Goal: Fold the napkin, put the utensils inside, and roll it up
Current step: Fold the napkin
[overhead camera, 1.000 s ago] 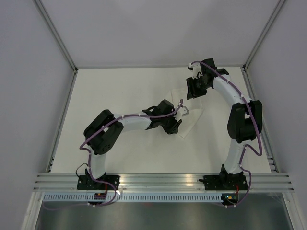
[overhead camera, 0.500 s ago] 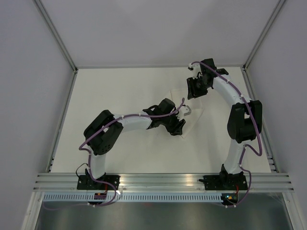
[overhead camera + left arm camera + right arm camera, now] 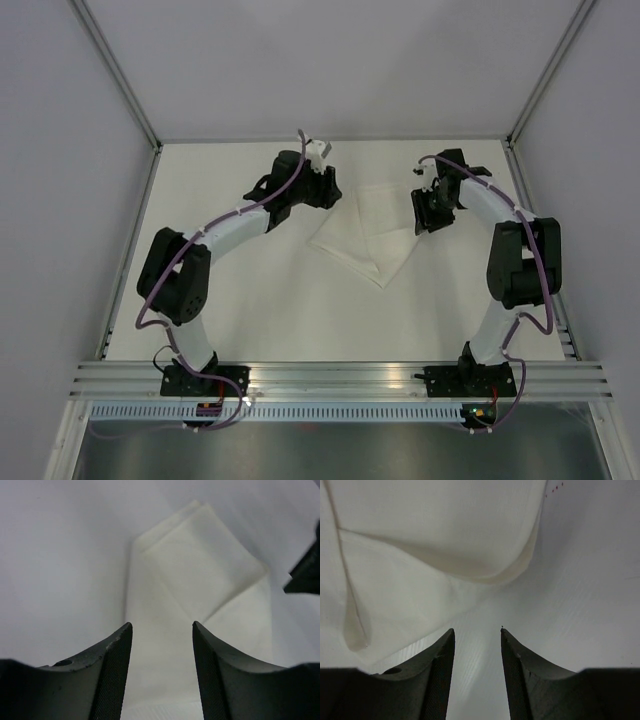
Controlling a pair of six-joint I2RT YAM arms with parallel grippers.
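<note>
Folded napkin [image 3: 368, 232] on table [image 3: 250, 300], left pincer [image 3: 162, 630] and right pincer [image 3: 477, 632] parted

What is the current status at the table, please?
Left gripper open, empty, at the napkin's left edge. Right gripper open, empty, at its right edge. Napkin folded, not rolled. No knife in view; nothing in the way.

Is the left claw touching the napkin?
No. The left wrist view shows the napkin between the fingers of the open left gripper, but well below them.
</note>
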